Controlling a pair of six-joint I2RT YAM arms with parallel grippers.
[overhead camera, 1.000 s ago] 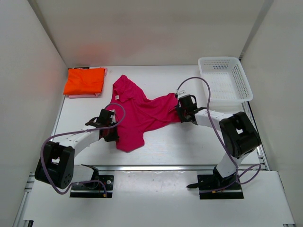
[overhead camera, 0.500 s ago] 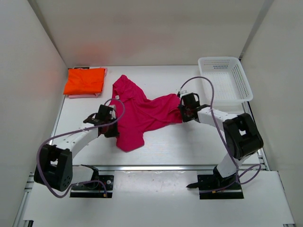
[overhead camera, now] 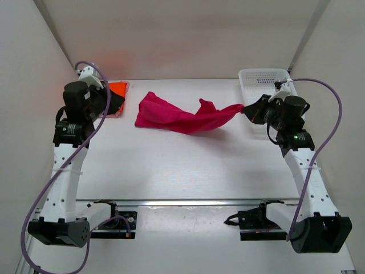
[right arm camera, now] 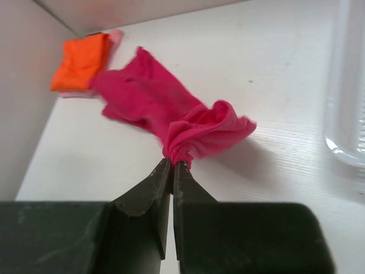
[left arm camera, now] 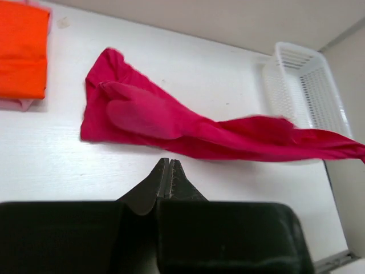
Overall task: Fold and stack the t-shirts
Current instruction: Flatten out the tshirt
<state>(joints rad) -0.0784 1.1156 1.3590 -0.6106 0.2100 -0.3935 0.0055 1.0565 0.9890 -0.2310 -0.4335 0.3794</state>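
Note:
The magenta t-shirt [overhead camera: 182, 119] is drawn out in a long band across the far half of the table. Its left part [left arm camera: 142, 114] lies on the table and its right end hangs lifted near the basket. My right gripper [overhead camera: 245, 108] is raised and shut on that bunched right end [right arm camera: 197, 134]. My left gripper [left arm camera: 166, 164] is shut with nothing in it, held high over the far left corner [overhead camera: 114, 104], apart from the magenta shirt. The folded orange t-shirt [overhead camera: 118, 88] lies on the light pink t-shirt [left arm camera: 23, 104] in that corner, partly hidden by the left arm.
A white mesh basket [overhead camera: 268, 80] stands at the far right corner, just behind the right gripper. White walls close in the table at the left, back and right.
Both arms have risen from the table. The right gripper shut on the magenta shirt's right edge and pulled it up and to the right. The left arm swung back to the far left corner.

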